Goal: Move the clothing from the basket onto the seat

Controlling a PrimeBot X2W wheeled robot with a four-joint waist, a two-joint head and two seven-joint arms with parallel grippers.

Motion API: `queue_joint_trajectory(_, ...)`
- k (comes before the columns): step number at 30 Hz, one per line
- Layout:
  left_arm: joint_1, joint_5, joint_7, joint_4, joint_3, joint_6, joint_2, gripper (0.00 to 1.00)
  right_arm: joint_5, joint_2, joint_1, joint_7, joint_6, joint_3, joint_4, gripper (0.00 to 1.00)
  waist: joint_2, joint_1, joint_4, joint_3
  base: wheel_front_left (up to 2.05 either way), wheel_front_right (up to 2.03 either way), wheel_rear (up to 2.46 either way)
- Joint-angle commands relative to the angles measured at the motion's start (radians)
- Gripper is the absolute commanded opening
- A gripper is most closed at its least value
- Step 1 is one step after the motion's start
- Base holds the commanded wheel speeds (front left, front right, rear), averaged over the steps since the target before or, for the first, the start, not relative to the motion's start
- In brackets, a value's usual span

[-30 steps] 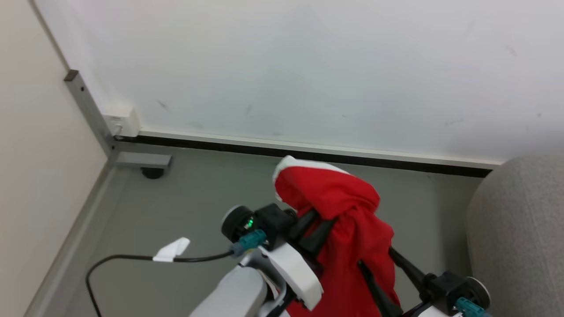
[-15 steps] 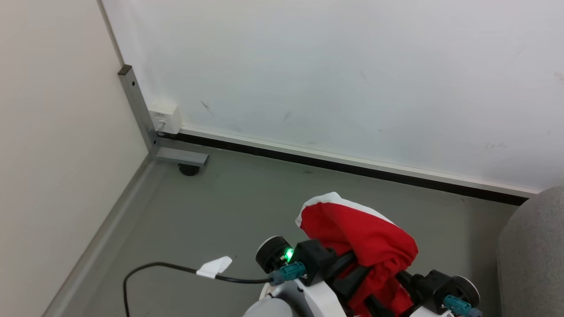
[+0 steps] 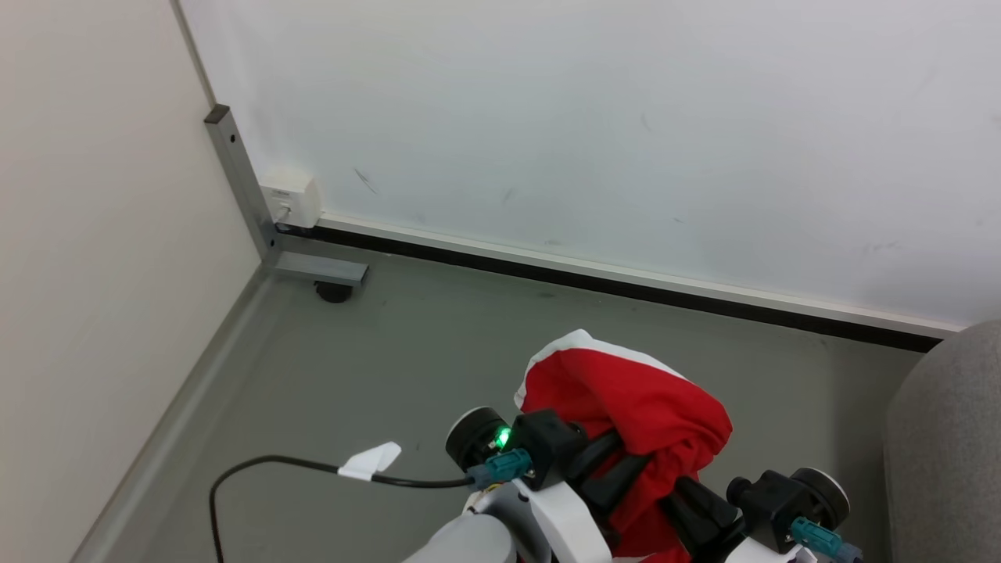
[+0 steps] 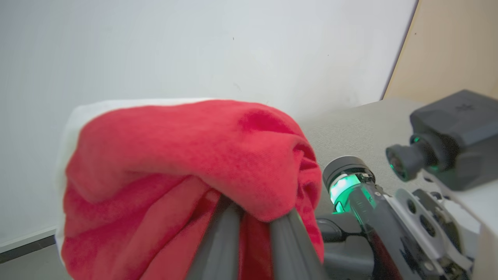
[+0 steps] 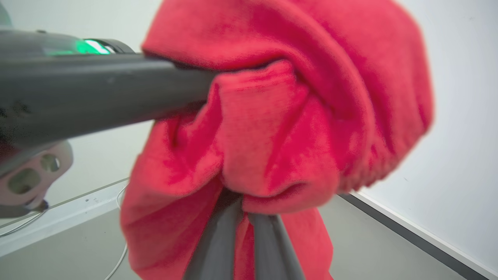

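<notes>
Both grippers hold one red bundle of clothing point(image 3: 633, 407) up in the air, clear of the grey floor point(image 3: 375, 352). The left gripper point(image 3: 614, 461) comes in from the left with its jaws clenched on a fold of the fabric, which spills over the fingertips and hides them. The right gripper point(image 3: 676, 493) reaches in from the lower right, its jaws likewise pinched tight on the cloth from beneath. White trim edges the top of the bundle. The seat point(image 3: 946, 446) stands off to the right, apart from the clothing. A black cable point(image 3: 258, 465) trails from the left wrist across the floor.
</notes>
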Motion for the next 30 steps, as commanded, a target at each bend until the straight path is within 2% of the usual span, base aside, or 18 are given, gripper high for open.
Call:
queue_joint_trajectory(1,-0.011,-0.013,-0.009,0.006,0.006,0.005,0.009,0.00,-0.001,-0.010,0.008,0.000,-0.002,0.003,-0.011,0.00,0.0000,0.0000,-0.007,0.004,0.00,0.00,0.00)
queue_joint_trajectory(16,-0.025,-0.029,-0.030,0.041,0.039,0.026,0.017,0.00,0.005,-0.008,0.024,0.000,-0.002,-0.016,-0.047,0.00,0.0000,0.0000,-0.048,0.016,0.00,0.00,0.00)
queue_joint_trajectory(17,-0.024,-0.031,-0.030,0.042,0.040,0.028,0.017,0.13,0.004,-0.009,0.024,0.000,-0.002,-0.018,-0.048,0.00,0.0000,0.0000,-0.051,0.017,0.00,0.00,0.00)
queue_joint_trajectory(18,-0.024,-0.030,-0.029,0.043,0.041,0.029,0.017,0.42,0.003,-0.009,0.024,0.000,-0.002,-0.020,-0.050,0.00,0.0000,0.0000,-0.055,0.017,0.00,0.00,0.00)
queue_joint_trajectory(19,-0.024,-0.029,-0.030,0.045,0.041,0.030,0.017,0.92,0.003,-0.008,0.025,0.000,-0.002,-0.022,-0.051,0.00,0.0000,0.0000,-0.058,0.017,0.00,0.00,0.00)
queue_joint_trajectory(20,-0.023,-0.028,-0.031,0.046,0.041,0.031,0.016,1.00,0.003,-0.009,0.025,0.000,-0.002,-0.023,-0.051,0.00,0.0000,0.0000,-0.062,0.017,0.00,0.00,0.00)
queue_joint_trajectory(30,-0.034,-0.025,-0.037,0.048,0.046,0.042,0.022,1.00,0.007,-0.005,0.026,0.000,-0.002,-0.061,-0.068,0.00,0.0000,0.0000,-0.115,0.027,0.00,0.00,0.00)
